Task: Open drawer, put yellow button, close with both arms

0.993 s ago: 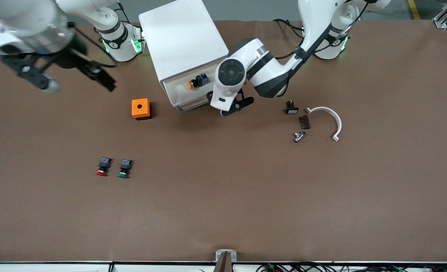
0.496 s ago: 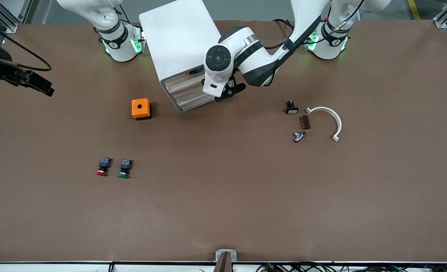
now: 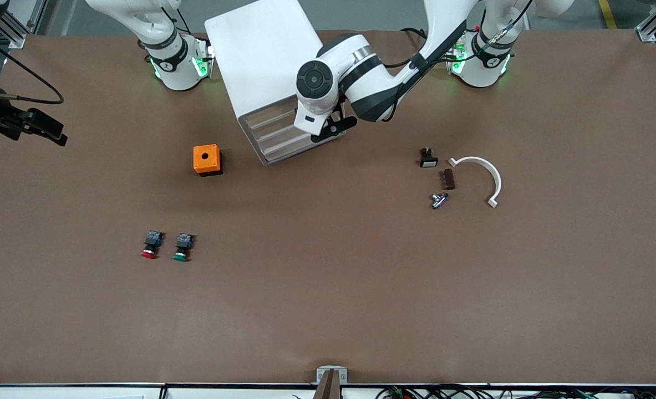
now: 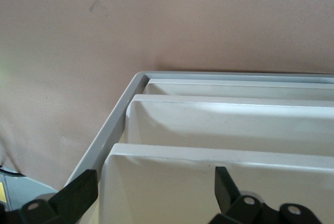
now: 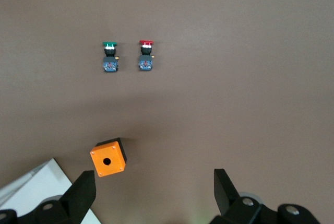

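Front view: drawer (image 3: 269, 119) looks shut, yellow button unseen; my left tool (image 3: 332, 125) spread at its front, right tool (image 3: 39, 128) spread, waiting at nine o'clock.

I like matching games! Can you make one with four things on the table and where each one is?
Things:
1. orange box
2. red button
3. white arc
4. left hand

Places:
A. beside the green button
B. at the cabinet's drawer fronts
C. toward the left arm's end of the table
D. beside the cabinet, toward the right arm's end

Pairs: 1-D, 2-A, 3-C, 4-B
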`<act>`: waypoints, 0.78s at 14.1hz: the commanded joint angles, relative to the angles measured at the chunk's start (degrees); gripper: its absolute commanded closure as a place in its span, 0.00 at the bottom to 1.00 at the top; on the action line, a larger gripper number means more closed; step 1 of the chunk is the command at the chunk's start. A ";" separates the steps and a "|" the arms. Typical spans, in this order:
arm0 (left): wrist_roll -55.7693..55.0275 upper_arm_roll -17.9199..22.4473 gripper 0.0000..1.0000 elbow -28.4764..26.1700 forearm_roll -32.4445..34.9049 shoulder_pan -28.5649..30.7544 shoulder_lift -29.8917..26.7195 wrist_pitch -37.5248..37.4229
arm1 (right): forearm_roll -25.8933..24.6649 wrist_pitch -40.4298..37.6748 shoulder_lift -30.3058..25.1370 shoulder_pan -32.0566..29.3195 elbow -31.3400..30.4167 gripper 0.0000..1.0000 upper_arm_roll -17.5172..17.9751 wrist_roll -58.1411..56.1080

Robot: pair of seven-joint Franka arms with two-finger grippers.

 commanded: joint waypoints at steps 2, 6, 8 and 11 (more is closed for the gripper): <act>-0.37 -0.18 0.00 1.39 4.33 0.08 -0.63 -2.51 | -0.84 1.34 -1.71 -1.42 -1.99 0.00 1.23 -2.32; 0.42 0.70 0.00 1.83 9.35 4.37 -0.62 -2.51 | -0.84 2.04 -1.18 -1.42 -1.99 0.00 1.23 -2.59; 1.39 0.79 0.00 3.76 9.35 7.02 -0.97 -3.73 | -0.84 2.31 -1.01 -1.34 -2.08 0.00 1.23 -2.59; 1.39 0.88 0.00 9.72 9.44 12.63 -1.06 -9.34 | -0.84 2.40 -0.92 -1.16 -1.99 0.00 1.32 -2.59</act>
